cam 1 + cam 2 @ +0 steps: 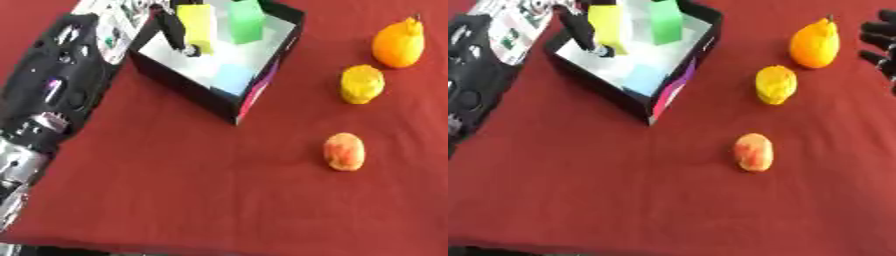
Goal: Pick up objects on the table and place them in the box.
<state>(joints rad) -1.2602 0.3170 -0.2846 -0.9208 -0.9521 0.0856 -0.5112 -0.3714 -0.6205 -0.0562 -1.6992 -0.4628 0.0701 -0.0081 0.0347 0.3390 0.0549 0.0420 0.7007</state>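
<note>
So my left hand (179, 30) is over the box (262, 87) at far left, fingers pinching a yellow block (198, 22) that's about to drop in beside the green block (246, 20) and a pale blue one (233, 75). My right hand (881, 45) idles at the far right edge, fingers relaxed. Next I'd let go, then reach for the peach (344, 151), lemon (361, 84) or orange fruit (398, 44) out right.

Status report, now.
Left hand over box, holding yellow block. Right hand idle, open. Three fruits still on table. Nothing blocking.
</note>
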